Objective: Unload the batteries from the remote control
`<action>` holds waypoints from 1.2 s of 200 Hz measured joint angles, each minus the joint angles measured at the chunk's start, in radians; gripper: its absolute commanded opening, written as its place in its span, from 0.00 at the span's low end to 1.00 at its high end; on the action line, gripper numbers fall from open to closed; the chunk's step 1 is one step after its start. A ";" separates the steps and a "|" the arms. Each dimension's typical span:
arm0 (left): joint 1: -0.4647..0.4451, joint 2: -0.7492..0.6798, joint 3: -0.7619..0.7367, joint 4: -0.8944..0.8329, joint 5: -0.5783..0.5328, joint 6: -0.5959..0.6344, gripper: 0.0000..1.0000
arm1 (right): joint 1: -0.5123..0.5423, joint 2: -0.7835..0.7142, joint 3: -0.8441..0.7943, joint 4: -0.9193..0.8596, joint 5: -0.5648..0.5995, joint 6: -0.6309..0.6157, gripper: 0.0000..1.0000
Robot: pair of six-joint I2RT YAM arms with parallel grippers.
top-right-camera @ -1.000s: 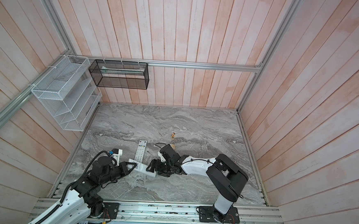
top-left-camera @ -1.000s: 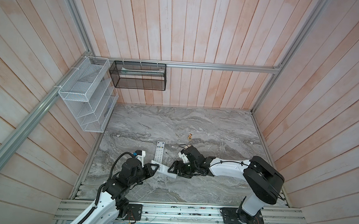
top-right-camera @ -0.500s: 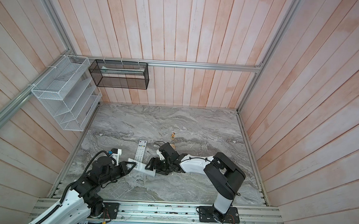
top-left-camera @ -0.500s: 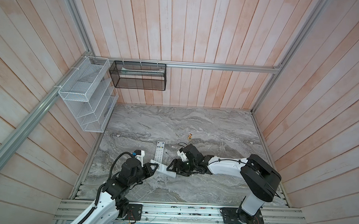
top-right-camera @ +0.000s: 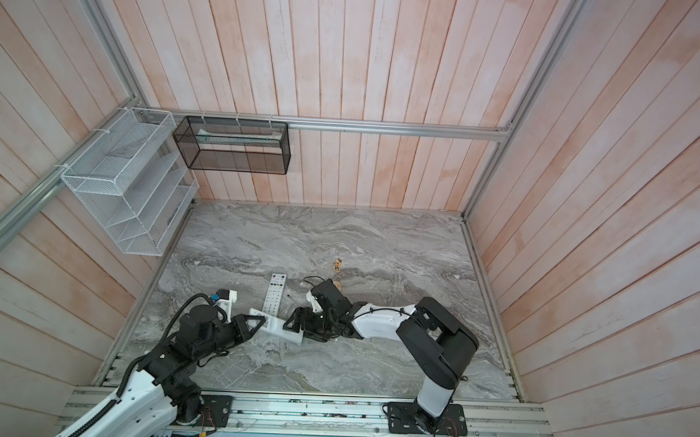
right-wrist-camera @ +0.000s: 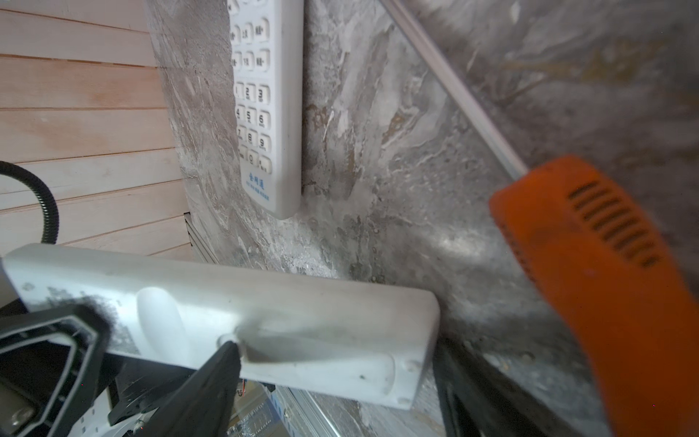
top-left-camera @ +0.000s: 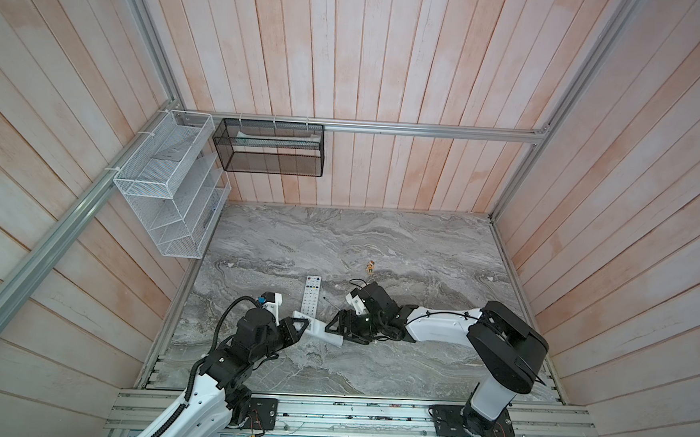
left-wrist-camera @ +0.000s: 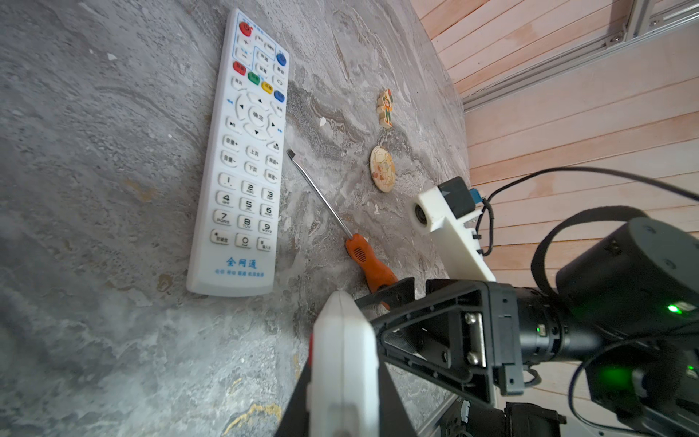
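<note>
While the left fingers (top-left-camera: 295, 322) stay clamped on one end of the held remote (top-left-camera: 324, 335), low over the front of the worktop (top-left-camera: 339, 235), the right arm has hardly moved.

Against the frame one second back, in both top views: the right fingers (top-left-camera: 344, 325) have hardly moved and still sit at the free end of the held remote. The right arm's big elbow link has shifted slightly toward the left arm. Left arm and held remote: no shift noted.

Right wrist view: right fingers spread wide, gripping nothing. One of them touches the recessed notch on the back of the held remote; the other stands just past the remote's end, apart from it.

Batteries: hidden. The back of the held remote looks closed.

Second remote (left-wrist-camera: 246, 159) lies buttons-up on the worktop, unmoved. Orange-handled screwdriver (left-wrist-camera: 372, 266) lies just beside it, blade tip toward the keypad, handle close to the right fingers.
</note>
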 measured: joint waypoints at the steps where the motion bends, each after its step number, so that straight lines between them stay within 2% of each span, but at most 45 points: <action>1: 0.000 0.000 0.000 0.000 0.000 0.000 0.00 | 0.000 0.000 -0.001 0.002 0.000 0.000 0.79; 34: 0.000 0.000 0.000 0.000 -0.004 0.000 0.00 | -0.006 -0.003 -0.025 0.053 -0.018 0.003 0.80; 74: 0.000 0.000 0.000 0.002 -0.008 0.000 0.00 | -0.008 -0.003 -0.026 0.068 -0.032 0.002 0.90; 127: 0.000 0.000 0.000 0.002 -0.010 0.000 0.00 | -0.008 0.008 0.016 0.004 -0.031 -0.002 0.91; 188: 0.000 -0.001 0.000 0.002 -0.016 -0.002 0.00 | -0.008 0.039 0.069 -0.060 -0.031 -0.002 0.91; 240: 0.000 -0.020 0.000 -0.018 -0.043 -0.013 0.00 | -0.008 0.059 0.092 -0.072 -0.030 -0.003 0.80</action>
